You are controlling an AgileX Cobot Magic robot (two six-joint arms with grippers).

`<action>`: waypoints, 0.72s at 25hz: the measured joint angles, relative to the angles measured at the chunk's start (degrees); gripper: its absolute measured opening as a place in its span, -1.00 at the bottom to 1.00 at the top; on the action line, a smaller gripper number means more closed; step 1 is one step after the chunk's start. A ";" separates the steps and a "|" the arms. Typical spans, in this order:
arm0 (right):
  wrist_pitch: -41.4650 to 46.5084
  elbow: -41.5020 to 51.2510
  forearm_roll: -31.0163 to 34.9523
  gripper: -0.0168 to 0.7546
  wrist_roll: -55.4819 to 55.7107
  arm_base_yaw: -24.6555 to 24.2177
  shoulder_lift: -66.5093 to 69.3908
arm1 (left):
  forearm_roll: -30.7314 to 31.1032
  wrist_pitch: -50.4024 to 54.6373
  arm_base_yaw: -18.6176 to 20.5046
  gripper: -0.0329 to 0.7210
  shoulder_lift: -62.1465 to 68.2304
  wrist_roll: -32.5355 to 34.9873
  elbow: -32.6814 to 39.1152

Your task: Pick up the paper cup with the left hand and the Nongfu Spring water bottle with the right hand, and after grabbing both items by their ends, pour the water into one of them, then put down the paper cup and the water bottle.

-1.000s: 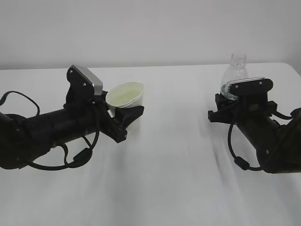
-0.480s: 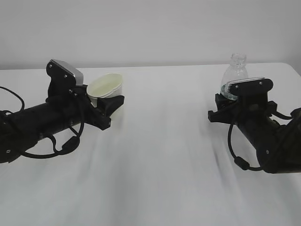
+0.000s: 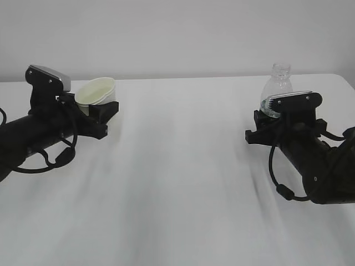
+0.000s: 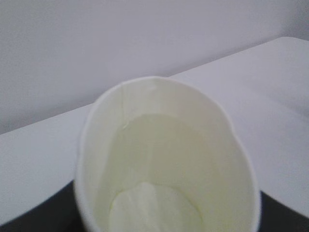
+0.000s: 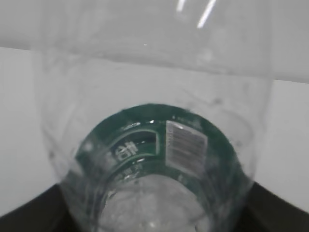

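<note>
Cup (image 3: 96, 92) clamped low in left claw (image 3: 99, 113), bottle (image 3: 275, 88) upright in right claw (image 3: 263, 130), apart, mouths clear above jaws for set-down.

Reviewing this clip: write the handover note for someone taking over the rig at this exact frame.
Left gripper: closed on the paper cup, at the table's far left, cup tilted, with clear water in it.
Right gripper: closed around the lower part of the water bottle, upright at the right, cap off.
Done: both picked up; water in the cup suggests the pour is done.
Left: set the cup and the bottle down, open both grippers, back the arms away. Whether the bottle already rests on the table can't be told.
</note>
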 joint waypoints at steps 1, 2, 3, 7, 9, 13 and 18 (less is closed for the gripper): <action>0.00 0.00 0.00 0.25 0.00 0.00 0.00 | -0.15 0.00 0.47 0.19 0.00 0.00 0.00; 0.00 0.00 0.00 0.25 0.00 0.00 0.00 | -0.58 0.00 0.99 0.19 0.00 0.24 0.00; 0.00 0.00 0.00 0.25 0.00 0.00 0.00 | -0.86 0.00 1.52 0.19 0.00 0.22 0.00; 0.00 0.00 0.00 0.25 0.00 0.00 0.00 | -1.59 0.00 3.76 0.19 0.00 0.35 0.00; 0.00 0.00 0.00 0.25 0.00 0.00 0.00 | -2.33 0.00 4.72 0.19 0.00 0.38 0.00; 0.00 0.00 0.00 0.25 0.23 0.00 0.00 | -2.88 0.00 6.49 0.19 0.00 0.48 0.00; 0.00 0.00 0.00 0.25 0.42 0.00 0.00 | -4.61 0.00 8.32 0.19 0.00 0.74 0.00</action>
